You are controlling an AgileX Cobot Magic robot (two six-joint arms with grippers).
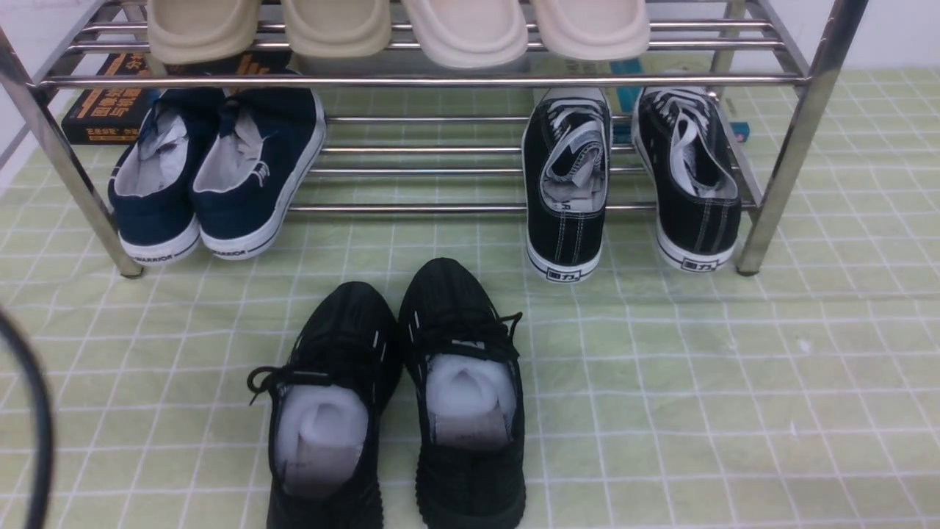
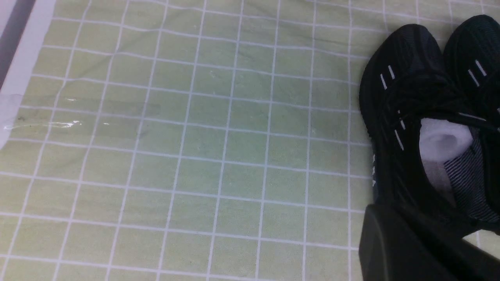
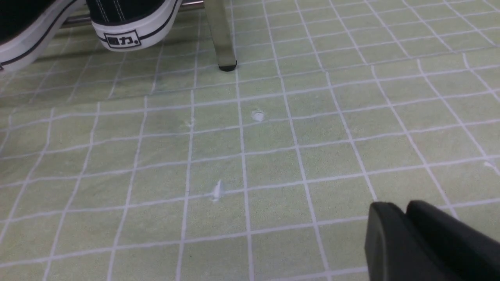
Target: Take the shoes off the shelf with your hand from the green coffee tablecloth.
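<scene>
Black shoes (image 1: 396,397) sit off the shelf (image 1: 440,81), beside the closed, empty left tool (image 2: 394,249); right tool (image 3: 406,230) looks nearly closed, empty.

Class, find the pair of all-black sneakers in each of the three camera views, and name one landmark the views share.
Front view: the black sneakers stand side by side on the green cloth, bottom centre, in front of the shoe rack.
Left wrist view: the pair shows at the right edge, partly cut off.
Right wrist view: not in it.
Shared landmark: the green cloth's white grid; the white-soled black canvas shoe links front and right wrist views.
</scene>
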